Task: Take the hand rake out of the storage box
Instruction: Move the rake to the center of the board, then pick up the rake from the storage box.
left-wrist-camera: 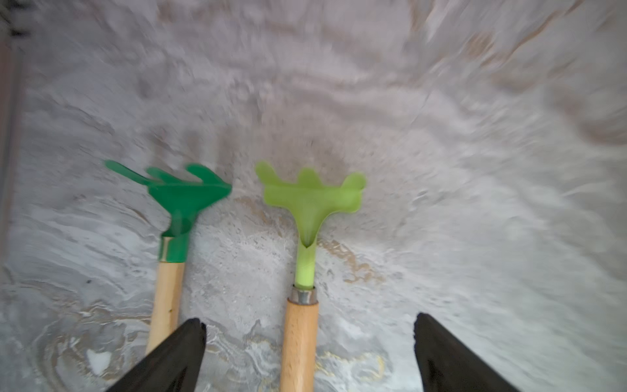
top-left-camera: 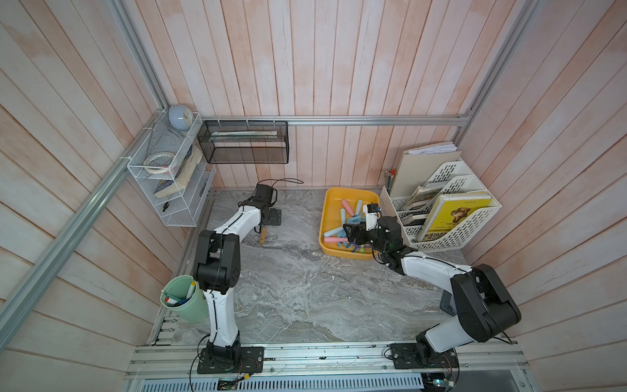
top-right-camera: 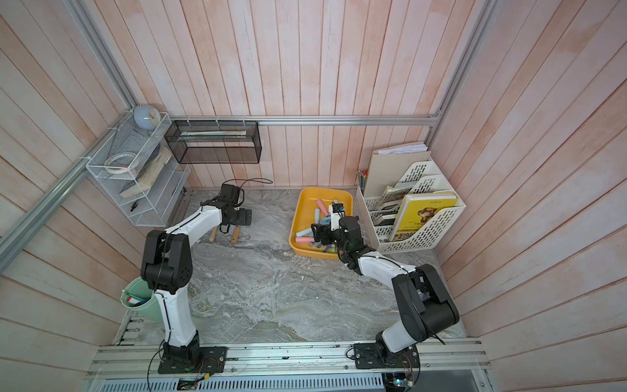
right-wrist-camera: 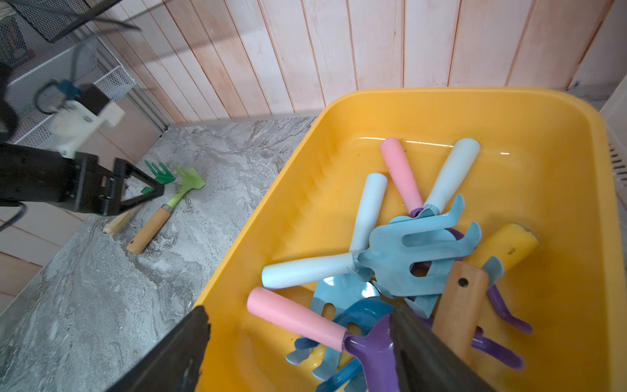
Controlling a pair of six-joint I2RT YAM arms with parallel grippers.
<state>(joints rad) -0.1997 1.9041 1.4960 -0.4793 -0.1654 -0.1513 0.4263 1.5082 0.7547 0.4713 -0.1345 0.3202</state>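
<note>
**A:** Right gripper (right-wrist-camera: pixel 300 310) is hanging over the storage box (right-wrist-camera: pixel 475 112), jaws spread wide, nothing pinched. Looks to me like it's lining up a pick.

**B:** And the likely target sits right between those jaws: the pink-handled rake (right-wrist-camera: pixel 305 319), low in the pile by the box's near wall.

**A:** How do you play this one?

**B:** Come straight down on the pink handle, not the purple head. The head is tangled with blue blades and sits under one finger. Close across the handle's width, about halfway along, then lift vertically so the tines slide free rather than dragging the pale blue rake (right-wrist-camera: pixel 407 258) along.

**A:** And the wooden handle (right-wrist-camera: pixel 458 305) right beside it?

**B:** That's the risk: a finger catches it and two tools come up together.

**A:** Which way is the rake lying?

**B:** Nearly flat. Its long axis runs along the box's near wall, with the handle end toward the wall that faces the open counter (top-left-camera: pixel 305 288) and the tines toward the box's middle.

**A:** Over to the left gripper (left-wrist-camera: pixel 309 322).

**B:** Wide open too, gripping nothing. The light green rake (left-wrist-camera: pixel 310 200) lies on the counter between its jaws, well clear of the box, with the dark green rake (left-wrist-camera: pixel 183 197) just beside it.

**A:** Their direction?

**B:** Side by side, handles roughly parallel to the box's long sides, I'd say, heads toward the back.
</note>
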